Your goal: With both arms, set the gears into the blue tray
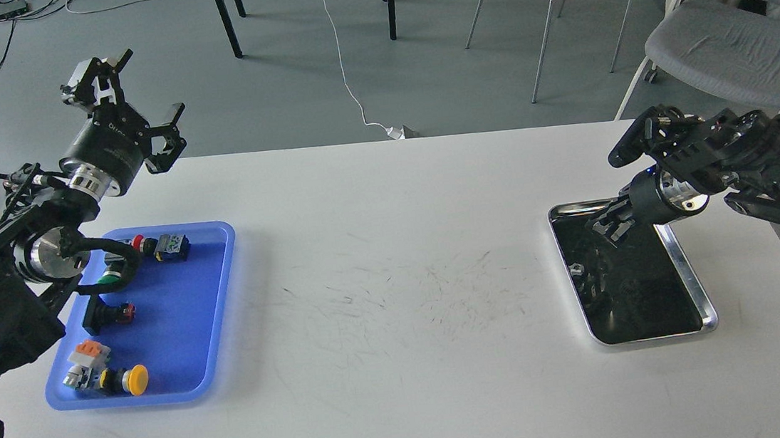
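Gears not discernible in silver tray (pixel 692 268). Right gripper (pixel 609 223) dips in at 12 o'clock, aperture unclear. Left gripper (pixel 135 104) raised at blue tray's (pixel 187 339) 12 o'clock, fingers wide.

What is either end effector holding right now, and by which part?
The left end effector is open, raised and empty. The right end effector reaches into the shiny silver metal tray; its fingers are too dark to tell.

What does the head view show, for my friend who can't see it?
Over a white table, the right gripper dips into a silver tray, while the left gripper hangs open above a blue tray holding push-button switches.
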### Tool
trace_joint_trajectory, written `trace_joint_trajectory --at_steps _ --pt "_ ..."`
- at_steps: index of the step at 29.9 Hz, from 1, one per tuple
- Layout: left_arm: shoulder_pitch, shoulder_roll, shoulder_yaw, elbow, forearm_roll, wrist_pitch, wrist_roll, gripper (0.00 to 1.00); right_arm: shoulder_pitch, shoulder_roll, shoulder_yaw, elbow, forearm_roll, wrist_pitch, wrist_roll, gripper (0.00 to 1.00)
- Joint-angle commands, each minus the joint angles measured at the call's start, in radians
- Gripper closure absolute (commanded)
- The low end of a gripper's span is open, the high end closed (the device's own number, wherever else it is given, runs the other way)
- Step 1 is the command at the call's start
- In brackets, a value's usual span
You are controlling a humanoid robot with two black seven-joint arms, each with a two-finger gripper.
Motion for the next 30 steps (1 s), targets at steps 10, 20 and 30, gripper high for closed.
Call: trace_joint_trajectory --at_steps 10,20,30 --pt "0.0 0.024 0.001 -0.002 0.002 0.0 0.0 0.01 0.128 0.133 0.156 -0.006 0.001 0.014 0.0 0.99" --pt "-0.002 0.084 0.001 -0.012 -0.002 0.0 0.0 0.01 0.11 0.366 0.316 -0.169 0.002 0.009 0.0 0.99" --pt "-0.002 0.135 0.004 -0.014 0.0 0.0 0.002 0.01 0.035 0.391 0.425 -0.177 0.004 -0.085 0.0 0.99"
